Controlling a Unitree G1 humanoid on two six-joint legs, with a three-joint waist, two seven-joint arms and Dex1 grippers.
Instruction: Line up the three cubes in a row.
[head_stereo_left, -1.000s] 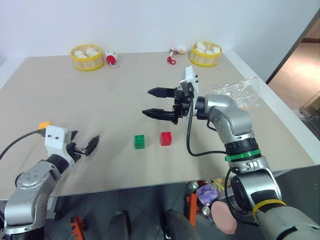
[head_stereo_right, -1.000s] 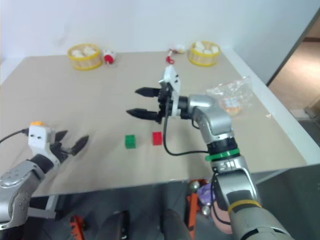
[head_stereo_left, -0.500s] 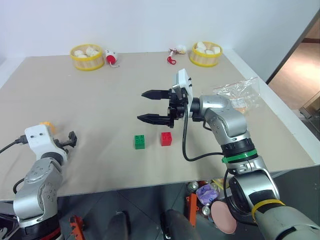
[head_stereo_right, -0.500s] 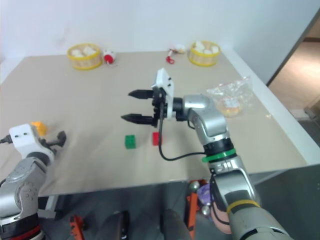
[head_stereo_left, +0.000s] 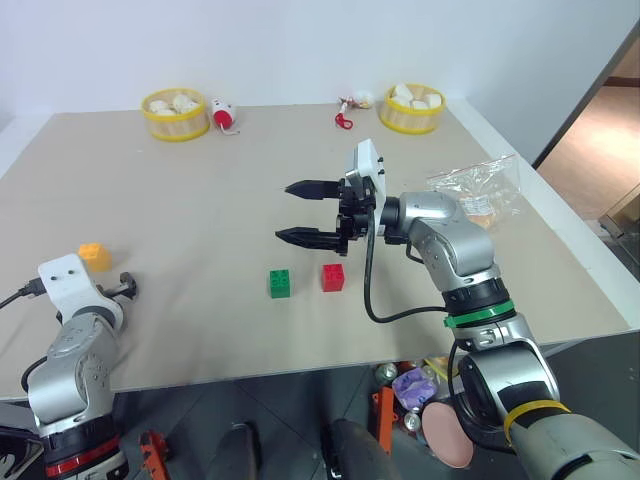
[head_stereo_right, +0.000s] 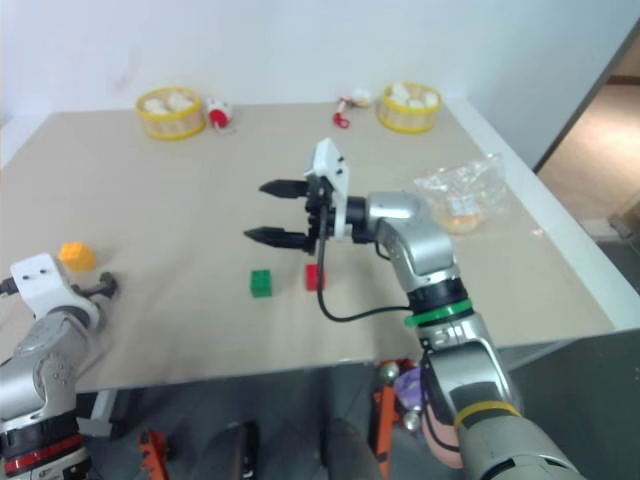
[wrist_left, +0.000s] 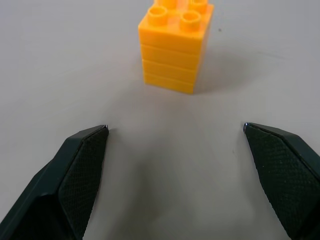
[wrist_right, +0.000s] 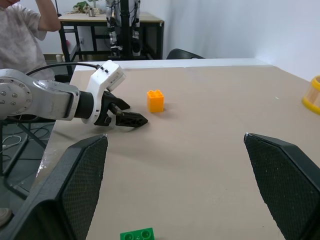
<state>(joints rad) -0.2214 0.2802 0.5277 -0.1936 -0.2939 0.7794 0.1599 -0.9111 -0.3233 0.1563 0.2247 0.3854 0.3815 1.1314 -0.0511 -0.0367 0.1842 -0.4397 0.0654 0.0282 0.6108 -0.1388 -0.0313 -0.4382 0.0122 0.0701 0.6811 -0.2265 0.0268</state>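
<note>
My table (head_stereo_left: 200, 200) is a broad beige top with a white wall behind it. At its far edge I see two round yellow baskets holding pale buns, one on my left (head_stereo_left: 173, 115) and one on my right (head_stereo_left: 410, 108). Just beside the left basket lies a small red and white toy (head_stereo_left: 222, 116); near the right basket sits another small red and white piece (head_stereo_left: 346, 112). Off to my right, near the table's edge, lies a clear bag with a bun inside (head_stereo_left: 478, 190). Beyond the table's left end stands a person in a light shirt (wrist_right: 22, 30), with a dark desk (wrist_right: 110, 20) behind.
</note>
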